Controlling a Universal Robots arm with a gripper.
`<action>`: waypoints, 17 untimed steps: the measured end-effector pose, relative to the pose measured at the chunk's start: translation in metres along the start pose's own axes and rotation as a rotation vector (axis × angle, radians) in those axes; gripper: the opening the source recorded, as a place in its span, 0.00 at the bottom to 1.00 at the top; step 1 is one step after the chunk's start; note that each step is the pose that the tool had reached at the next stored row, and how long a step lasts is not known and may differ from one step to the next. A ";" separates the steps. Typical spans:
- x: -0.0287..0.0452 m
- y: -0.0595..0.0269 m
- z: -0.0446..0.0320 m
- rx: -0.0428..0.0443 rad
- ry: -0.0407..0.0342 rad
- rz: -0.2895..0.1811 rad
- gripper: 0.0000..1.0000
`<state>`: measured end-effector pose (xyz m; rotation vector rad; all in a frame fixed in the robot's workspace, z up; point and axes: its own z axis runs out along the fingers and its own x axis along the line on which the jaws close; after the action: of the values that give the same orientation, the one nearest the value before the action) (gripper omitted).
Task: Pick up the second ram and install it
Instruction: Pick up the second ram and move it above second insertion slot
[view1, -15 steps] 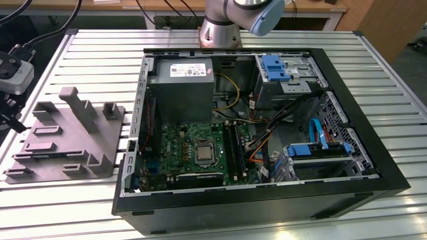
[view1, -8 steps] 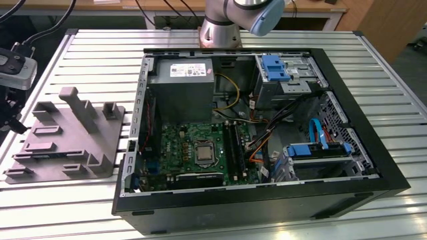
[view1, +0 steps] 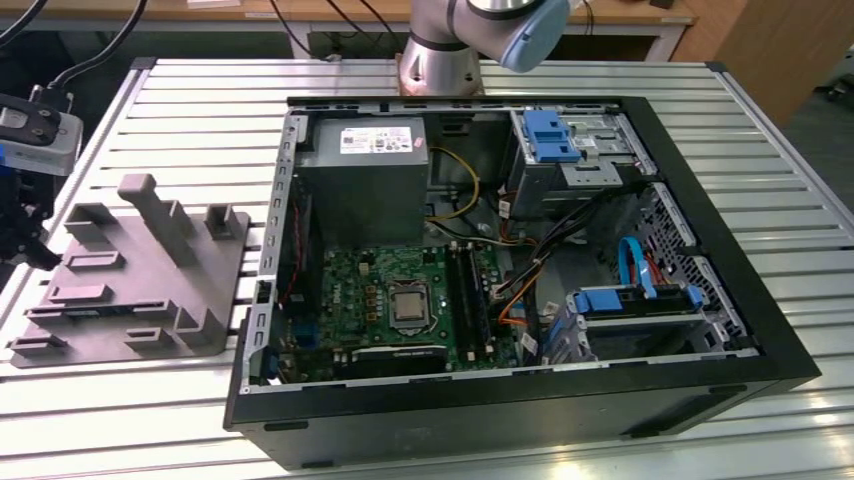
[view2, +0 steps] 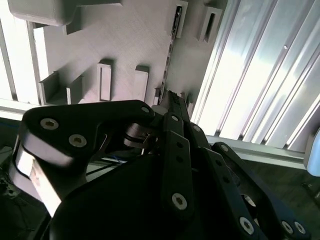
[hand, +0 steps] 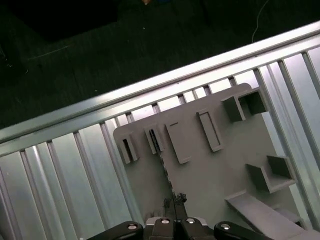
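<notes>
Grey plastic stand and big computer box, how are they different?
The grey plastic stand is pale grey all over; the computer box is black outside. The stand is a low plate with posts and blocks sticking up; the box is a deep open case with a green motherboard inside. The stand is smaller, on the exterior view's left of the box. Both sit on the ribbed metal table.

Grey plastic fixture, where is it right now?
The grey plastic fixture sits on the slatted metal table, at the exterior view's left, beside the open black computer case.
</notes>
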<state>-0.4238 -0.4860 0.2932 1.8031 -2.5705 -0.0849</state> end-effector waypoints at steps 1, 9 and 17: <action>-0.0003 -0.0009 0.0007 -0.0002 0.0003 -0.007 0.11; -0.0008 -0.0029 0.0057 -0.0038 0.0056 -0.123 0.11; -0.0008 -0.0032 0.0088 -0.0064 0.0094 -0.206 0.11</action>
<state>-0.4208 -0.4860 0.2843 2.0538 -2.3672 -0.0841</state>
